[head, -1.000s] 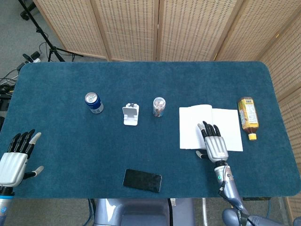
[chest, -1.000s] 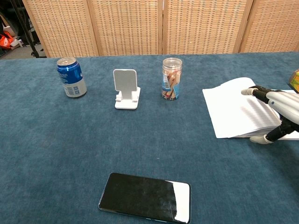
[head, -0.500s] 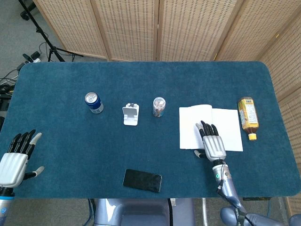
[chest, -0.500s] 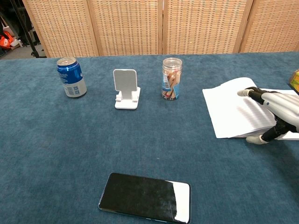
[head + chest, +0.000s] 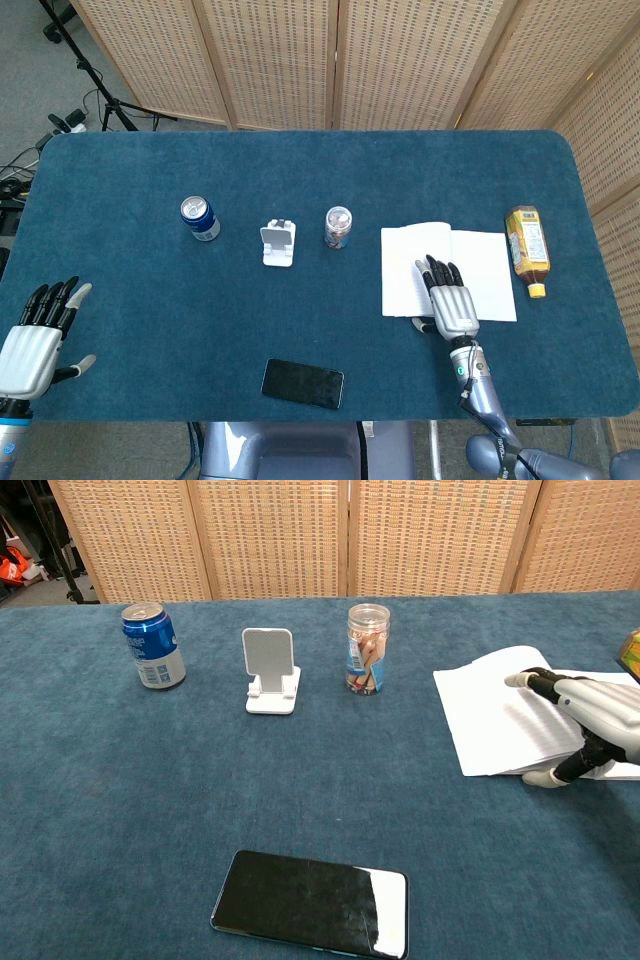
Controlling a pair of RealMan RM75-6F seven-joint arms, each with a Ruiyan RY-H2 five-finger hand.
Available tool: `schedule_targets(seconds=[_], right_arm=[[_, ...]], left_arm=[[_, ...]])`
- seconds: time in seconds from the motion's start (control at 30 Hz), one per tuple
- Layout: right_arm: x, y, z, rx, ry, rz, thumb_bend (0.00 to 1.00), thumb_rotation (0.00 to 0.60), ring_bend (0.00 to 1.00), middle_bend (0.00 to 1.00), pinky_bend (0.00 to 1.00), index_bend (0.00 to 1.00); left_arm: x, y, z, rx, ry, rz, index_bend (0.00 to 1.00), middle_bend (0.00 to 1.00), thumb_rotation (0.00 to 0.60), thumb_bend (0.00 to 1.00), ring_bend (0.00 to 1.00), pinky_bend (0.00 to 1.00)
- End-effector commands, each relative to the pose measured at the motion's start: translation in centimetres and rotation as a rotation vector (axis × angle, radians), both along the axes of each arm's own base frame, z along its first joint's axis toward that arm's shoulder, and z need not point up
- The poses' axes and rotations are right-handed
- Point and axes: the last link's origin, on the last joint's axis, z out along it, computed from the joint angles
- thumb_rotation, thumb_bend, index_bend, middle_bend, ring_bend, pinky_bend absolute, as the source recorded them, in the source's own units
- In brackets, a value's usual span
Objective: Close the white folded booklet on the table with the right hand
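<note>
The white booklet [image 5: 405,270] [image 5: 490,720] lies open on the blue table, right of centre, with its left page slightly raised. My right hand [image 5: 455,305] [image 5: 590,715] lies flat, palm down, over the lower middle of the booklet. Its fingers are stretched out over the pages and its thumb sits at the booklet's near edge. Nothing is gripped in it. My left hand [image 5: 35,335] hovers open at the table's near left corner, far from the booklet. The chest view does not show the left hand.
A blue can [image 5: 200,218] [image 5: 152,645], a white phone stand [image 5: 278,243] [image 5: 271,670] and a clear jar [image 5: 338,227] [image 5: 367,648] stand in a row left of the booklet. A black phone [image 5: 302,383] [image 5: 312,903] lies near the front edge. A yellow bottle [image 5: 527,248] lies right of the booklet.
My right hand has slid slightly to the left across the booklet. My left hand has stayed about where it was.
</note>
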Motion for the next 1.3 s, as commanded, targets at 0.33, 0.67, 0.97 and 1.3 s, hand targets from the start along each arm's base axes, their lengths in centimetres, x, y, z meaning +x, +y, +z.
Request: schedule_targets(seconds=[0.33, 0.67, 0.97, 1.3], right_arm=[[-0.4, -0.4, -0.5, 0.000, -0.002, -0.023, 0.24, 0.600, 0.00, 0.00, 0.00, 0.00], [-0.8, -0.6, -0.2, -0.076, -0.001, 0.005, 0.23, 0.600, 0.00, 0.00, 0.00, 0.00], [-1.5, -0.4, 0.2, -0.122, -0.035, 0.010, 0.26, 0.600, 0.00, 0.00, 0.00, 0.00], [-2.3, 0.0, 0.7, -0.149, -0.051, -0.007, 0.34, 0.600, 0.00, 0.00, 0.00, 0.00]], left_arm=[[0.1, -0.1, -0.1, -0.003, -0.001, -0.006, 0.00, 0.00, 0.600, 0.00, 0.00, 0.00], [0.2, -0.1, -0.1, -0.006, -0.007, -0.010, 0.00, 0.00, 0.600, 0.00, 0.00, 0.00], [0.2, -0.2, -0.1, -0.012, -0.010, -0.011, 0.00, 0.00, 0.600, 0.00, 0.00, 0.00], [0.3, -0.2, -0.3, -0.019, -0.012, -0.015, 0.00, 0.00, 0.600, 0.00, 0.00, 0.00]])
